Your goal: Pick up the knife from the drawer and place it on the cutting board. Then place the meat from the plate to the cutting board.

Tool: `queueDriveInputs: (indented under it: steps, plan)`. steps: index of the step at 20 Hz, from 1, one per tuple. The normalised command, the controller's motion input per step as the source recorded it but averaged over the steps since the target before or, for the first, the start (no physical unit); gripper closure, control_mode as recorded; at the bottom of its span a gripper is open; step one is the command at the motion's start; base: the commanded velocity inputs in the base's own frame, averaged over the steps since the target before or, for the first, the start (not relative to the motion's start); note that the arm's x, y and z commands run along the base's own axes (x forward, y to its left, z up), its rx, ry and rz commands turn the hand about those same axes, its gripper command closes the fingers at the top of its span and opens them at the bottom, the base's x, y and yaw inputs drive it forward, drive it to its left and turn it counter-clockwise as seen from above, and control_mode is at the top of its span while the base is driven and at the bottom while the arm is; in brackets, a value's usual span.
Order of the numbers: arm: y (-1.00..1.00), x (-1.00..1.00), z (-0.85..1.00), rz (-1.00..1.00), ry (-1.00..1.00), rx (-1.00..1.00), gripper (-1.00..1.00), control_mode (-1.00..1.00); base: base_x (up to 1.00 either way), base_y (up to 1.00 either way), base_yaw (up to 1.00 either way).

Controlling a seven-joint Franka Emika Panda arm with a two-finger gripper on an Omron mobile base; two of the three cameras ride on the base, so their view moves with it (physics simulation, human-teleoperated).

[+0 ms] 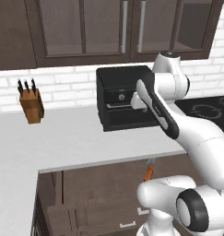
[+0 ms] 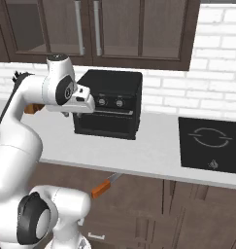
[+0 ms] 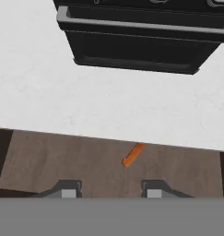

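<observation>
The knife point(image 3: 133, 155) lies in the open drawer point(image 3: 62, 159), its orange handle angled toward the counter edge. From the base views the knife point(image 1: 150, 171) point(image 2: 104, 186) shows just under the counter lip, short grey blade pointing at the counter. My gripper point(image 3: 109, 191) hangs high above the drawer, well short of the knife. It is open, with nothing between its fingertips point(image 3: 67, 190). The cutting board, the meat and the plate are out of view.
A black toaster oven point(image 1: 125, 99) point(image 2: 107, 104) stands on the white counter point(image 1: 62, 138) directly behind the drawer. A wooden knife block point(image 1: 31, 105) sits at the left, a black cooktop point(image 2: 211, 141) at the right. Dark wall cabinets point(image 2: 114, 29) hang overhead.
</observation>
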Motion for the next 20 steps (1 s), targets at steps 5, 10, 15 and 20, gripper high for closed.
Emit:
queueDriveInputs:
  steps: [5,10,15,20]
  plan:
    - [0.00,-0.17,0.00,0.00,0.00,0.00,-1.00,-1.00,0.00,0.00,0.00]
    - [0.00,-0.40,-0.24,-0.05,0.11,0.00,-1.00,-1.00,0.00,0.00,0.00]
    - [-0.05,-0.26,-0.51,-0.11,0.12,0.00,-1.00,-1.00,0.00,0.00,0.00]
    - [0.00,0.00,-0.05,-0.01,0.04,0.00,-1.00,-1.00,0.00,0.00,0.00]
